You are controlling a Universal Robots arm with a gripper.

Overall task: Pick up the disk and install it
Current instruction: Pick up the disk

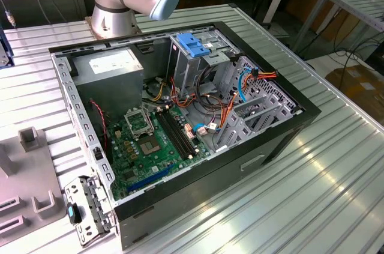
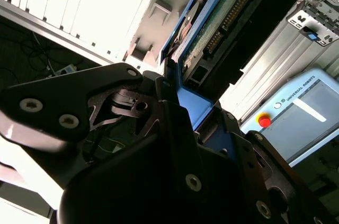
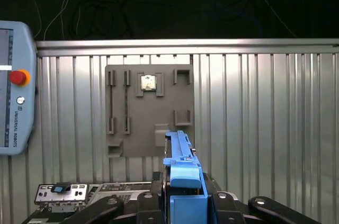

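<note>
**Disk clamped in hand, held over fixture plate**

**Exterior view.** Open computer case [image 1: 282, 140] lies on its side on the ribbed metal tabletop [image 1: 336, 176]. Inside it are:
- a green motherboard [image 1: 150, 140];
- a grey power supply [image 1: 114, 65] at the far left;
- a metal drive cage topped by a light-blue latch [image 1: 193, 44] at the far side;
- orange and blue cables [image 1: 240, 86] beside the cage.

The robot arm's base [image 1: 120, 2] stands just beyond the case's far edge. A grey fixture plate [image 1: 24, 182] rests on the tabletop at the exterior view's left. A metal bracket [image 1: 87, 209] sits just beside the case's near left corner.

**First wrist view.** The hand [image 3: 183, 205] is closed on the disk [image 3: 180, 160]. The disk stands edge-on between the black fingers, its bright blue rail toward the camera. It is seen against the fixture plate, which lies flat on the tabletop. A teach pendant [image 3: 13, 86] with a red button [image 3: 17, 77] lies near the plate. The bracket shows close to the hand.

**Second wrist view.** The hand's black linkages carry silver screws. The disk projects from between the fingers, showing its blue rail, dark body and green circuit board. Pendant, bracket and fixture plate lie on the tabletop behind it.
</note>
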